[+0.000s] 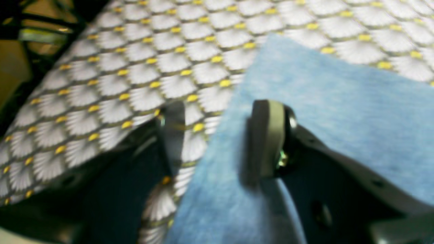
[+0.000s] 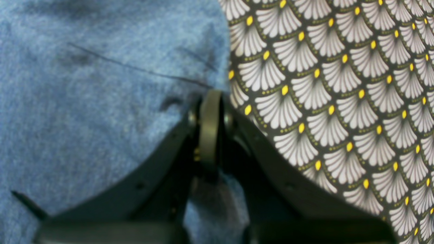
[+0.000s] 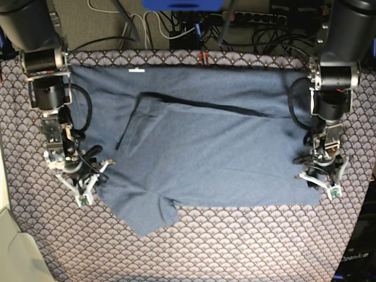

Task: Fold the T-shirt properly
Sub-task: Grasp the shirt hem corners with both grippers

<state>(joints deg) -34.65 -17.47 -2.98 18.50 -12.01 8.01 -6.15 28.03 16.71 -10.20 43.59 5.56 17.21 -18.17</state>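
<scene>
The slate-blue T-shirt [image 3: 205, 147] lies spread on the tablecloth, with an upper layer folded down over it and a sleeve sticking out at the bottom left. A small white neck label [image 3: 136, 70] shows at its far edge. My right gripper [image 3: 82, 191] sits at the shirt's right edge. In the right wrist view this gripper [image 2: 210, 98] has its pads pressed together, with blue fabric [image 2: 217, 203] caught between the jaws. My left gripper [image 3: 323, 183] hovers at the shirt's left edge. Seen from the left wrist, it [image 1: 220, 112] stands open, straddling the T-shirt [image 1: 322, 101] edge.
A scallop-patterned tablecloth [image 3: 235, 247] covers the whole table. Cables [image 3: 176, 26] and a power strip run along the back. A white object [image 3: 12, 252] sits at the bottom left corner. Beyond the table's edge, dark framework [image 1: 34, 34] shows in the left wrist view.
</scene>
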